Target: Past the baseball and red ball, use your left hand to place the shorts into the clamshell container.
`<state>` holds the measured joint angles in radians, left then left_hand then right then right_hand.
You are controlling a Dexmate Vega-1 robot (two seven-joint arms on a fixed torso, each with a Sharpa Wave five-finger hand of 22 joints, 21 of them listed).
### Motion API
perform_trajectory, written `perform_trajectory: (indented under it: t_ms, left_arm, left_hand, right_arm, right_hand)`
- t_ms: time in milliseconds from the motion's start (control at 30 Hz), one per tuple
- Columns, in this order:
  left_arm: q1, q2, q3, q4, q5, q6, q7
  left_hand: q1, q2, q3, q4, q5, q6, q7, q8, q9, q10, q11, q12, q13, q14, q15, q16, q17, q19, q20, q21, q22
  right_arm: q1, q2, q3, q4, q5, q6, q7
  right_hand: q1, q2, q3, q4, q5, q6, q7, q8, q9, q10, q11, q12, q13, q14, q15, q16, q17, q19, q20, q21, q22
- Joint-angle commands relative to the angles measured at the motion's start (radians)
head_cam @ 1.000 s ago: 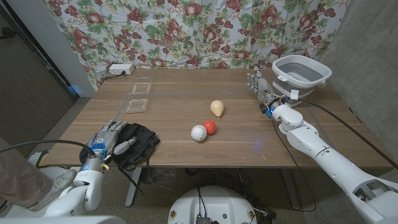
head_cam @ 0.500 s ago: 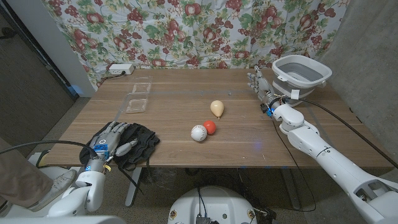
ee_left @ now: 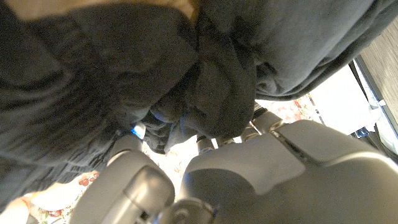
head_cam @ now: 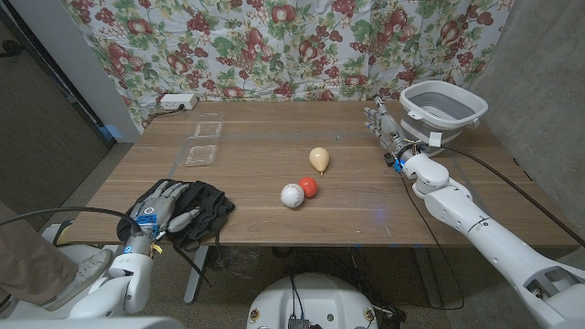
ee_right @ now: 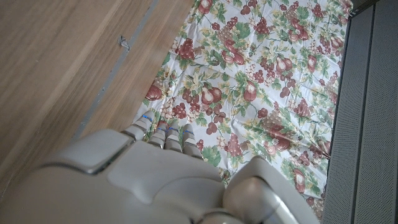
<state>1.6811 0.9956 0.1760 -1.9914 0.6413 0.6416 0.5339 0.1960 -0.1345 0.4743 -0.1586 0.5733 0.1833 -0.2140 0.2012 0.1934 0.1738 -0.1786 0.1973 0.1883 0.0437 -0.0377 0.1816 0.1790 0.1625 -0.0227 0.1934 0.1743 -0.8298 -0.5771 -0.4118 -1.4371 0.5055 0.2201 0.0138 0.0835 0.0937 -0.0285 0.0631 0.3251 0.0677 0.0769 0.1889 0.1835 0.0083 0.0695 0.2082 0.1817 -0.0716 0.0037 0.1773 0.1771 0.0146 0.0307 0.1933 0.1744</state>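
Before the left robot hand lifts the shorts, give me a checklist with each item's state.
1. Left robot hand on the shorts: ok, fingers sunk into the black fabric.
2. Grip firm enough to lift: cannot tell.
3. Clamshell container open: ok, lying open at the far left.
4. Baseball and red ball off the direct path: ok, mid-table, to the right of it.
5. Right robot hand out of the way: ok, far side by the grey basin.
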Motion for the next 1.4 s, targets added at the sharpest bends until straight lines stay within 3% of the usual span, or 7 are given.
perform_trajectory:
  t_ms: [33,467,800,867,967,1200,1400]
  left_arm:
    - [-0.001,0.013,0.011,0.005,-0.004,0.022,-0.022]
    - [-0.030,0.030,0.048,0.023,0.001,0.038,-0.044]
    - [-0.063,0.046,0.094,0.038,0.015,0.051,-0.044]
    - [-0.064,0.045,0.098,0.038,0.011,0.053,-0.038]
    - [-0.063,0.049,0.103,0.036,0.008,0.058,-0.037]
    - [-0.048,0.053,0.102,0.028,-0.005,0.080,-0.035]
    - [-0.044,0.050,0.102,0.029,-0.016,0.082,-0.030]
  left_hand:
    - [0.014,-0.005,0.000,-0.004,0.007,-0.007,-0.006,0.002,0.004,0.005,-0.001,0.005,0.005,0.004,-0.157,0.005,0.003,-0.004,0.006,0.002,0.004]
    - [0.041,-0.001,0.008,-0.007,0.011,-0.003,-0.007,0.006,0.004,0.024,0.001,0.013,0.006,0.032,-0.153,0.013,0.003,0.013,0.012,0.009,0.004]
    - [0.127,0.013,0.043,-0.024,0.013,-0.022,-0.006,0.003,0.004,0.017,0.003,0.011,0.007,0.042,-0.151,0.011,0.003,0.037,0.006,0.013,0.004]
    - [0.178,0.010,0.061,-0.029,0.015,-0.004,-0.005,0.013,0.007,0.030,-0.002,0.016,0.009,0.054,-0.150,0.013,0.004,0.056,-0.002,0.017,0.005]
    - [0.318,-0.020,0.100,-0.026,0.005,0.095,-0.005,0.055,0.016,0.108,-0.031,0.049,0.021,0.112,-0.161,0.023,0.011,0.100,-0.017,0.021,0.007]
    - [0.415,-0.014,0.130,-0.021,-0.018,0.149,-0.006,0.078,0.029,0.108,-0.031,0.051,0.035,0.155,-0.170,0.030,0.022,0.152,-0.035,0.034,0.014]
    - [0.501,-0.001,0.160,-0.016,-0.063,0.152,-0.006,0.086,0.044,0.088,-0.029,0.041,0.043,0.192,-0.172,0.037,0.033,0.282,-0.090,0.100,0.042]
  right_arm:
    - [-0.007,-0.008,0.004,-0.013,0.003,0.002,0.002]
    - [0.004,-0.007,0.002,-0.006,0.000,-0.004,0.003]
    - [0.013,-0.010,0.000,-0.007,-0.004,-0.014,0.003]
    - [0.014,-0.009,0.000,-0.005,-0.005,-0.014,0.002]
    - [0.015,-0.008,0.001,-0.004,-0.002,-0.014,0.003]
    - [0.017,-0.006,-0.001,0.001,0.001,-0.017,0.007]
    - [0.019,-0.005,-0.003,0.003,0.002,-0.018,0.010]
  right_hand:
    - [0.006,0.006,-0.001,-0.002,0.006,0.012,-0.002,0.008,0.002,0.008,0.000,0.004,0.003,0.000,-0.003,0.007,0.002,-0.003,0.004,0.004,0.005]
    - [0.006,0.006,-0.001,-0.002,0.006,0.015,-0.003,0.007,0.002,0.008,-0.002,0.003,0.003,0.000,-0.003,0.007,0.002,-0.002,0.004,0.004,0.005]
    - [0.006,0.007,-0.001,-0.002,0.006,0.016,-0.003,0.007,0.002,0.007,-0.001,0.003,0.003,0.001,-0.004,0.007,0.002,-0.002,0.004,0.004,0.005]
    - [0.006,0.007,-0.001,-0.002,0.006,0.016,-0.003,0.007,0.002,0.008,-0.001,0.003,0.003,0.001,-0.005,0.007,0.002,-0.002,0.004,0.004,0.005]
    - [0.006,0.007,-0.001,-0.002,0.006,0.016,-0.003,0.007,0.002,0.008,-0.002,0.003,0.003,0.000,-0.005,0.007,0.002,-0.002,0.004,0.004,0.005]
    - [0.006,0.007,-0.001,-0.002,0.006,0.015,-0.004,0.006,0.002,0.007,-0.002,0.003,0.003,0.000,-0.005,0.007,0.002,-0.002,0.004,0.004,0.005]
    - [0.006,0.007,-0.001,-0.002,0.006,0.015,-0.004,0.006,0.002,0.007,-0.001,0.003,0.003,-0.001,-0.005,0.006,0.002,-0.002,0.004,0.004,0.005]
